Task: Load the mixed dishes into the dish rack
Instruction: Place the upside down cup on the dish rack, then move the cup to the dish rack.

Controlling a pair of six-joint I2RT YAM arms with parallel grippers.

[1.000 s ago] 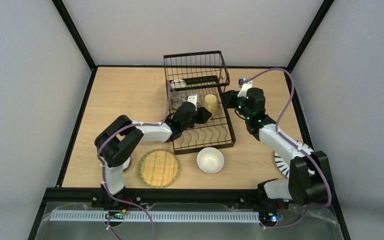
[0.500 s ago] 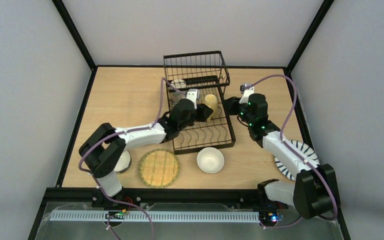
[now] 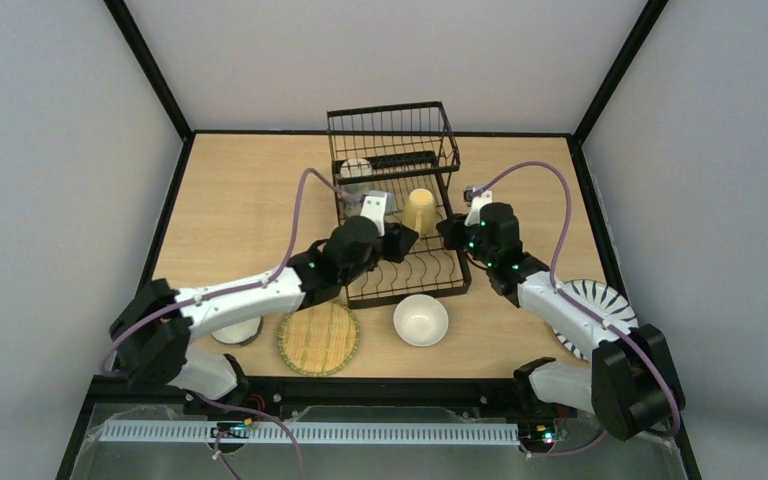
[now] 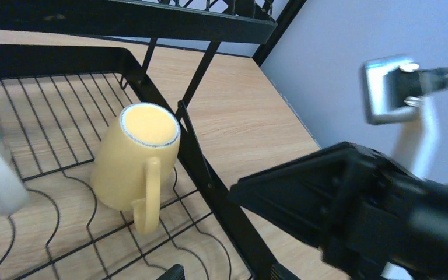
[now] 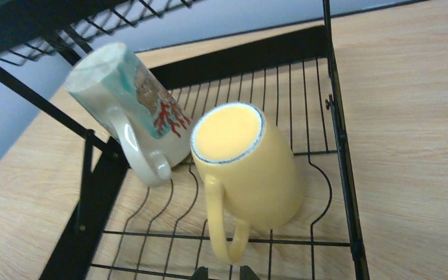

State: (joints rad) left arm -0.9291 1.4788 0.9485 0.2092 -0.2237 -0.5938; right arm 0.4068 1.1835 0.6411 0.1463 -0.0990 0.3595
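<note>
See the pale yellow ceramic mug (image 5: pixel 242 169) straight ahead of the right tool (image 5: pixel 223 273), base up on the flat lower tray of the black wire dish rack (image 3: pixel 410 294), handle pointing back at the tool. Read that tool as slightly parted, pinching nothing. Read the left tool (image 4: pixel 224 274) as spread wider, also empty, with the same mug ahead and to its left. Note a white mug with a coral print (image 5: pixel 131 111) leaning just left of the yellow one as seen from the right tool, close against it; contact not certain.

Count as not yet loaded, all on the wooden counter (image 3: pixel 240 200) behind both tools: round woven bamboo plate (image 3: pixel 318 336), white bowl (image 3: pixel 421 320), blue-striped white plate (image 3: pixel 605 300), and a white dish (image 3: pixel 228 330) half hidden under the left arm.

Judge the main hazard as collision, with both tools crowded over one corner of the rack, near enough to clip each other or the tray's wire rim on any pull-back. Expect a nudged handle to tip the yellow mug into its leaning neighbour. Suspect the striped plate, partly beneath the right arm, of being swept off by a low elbow.
</note>
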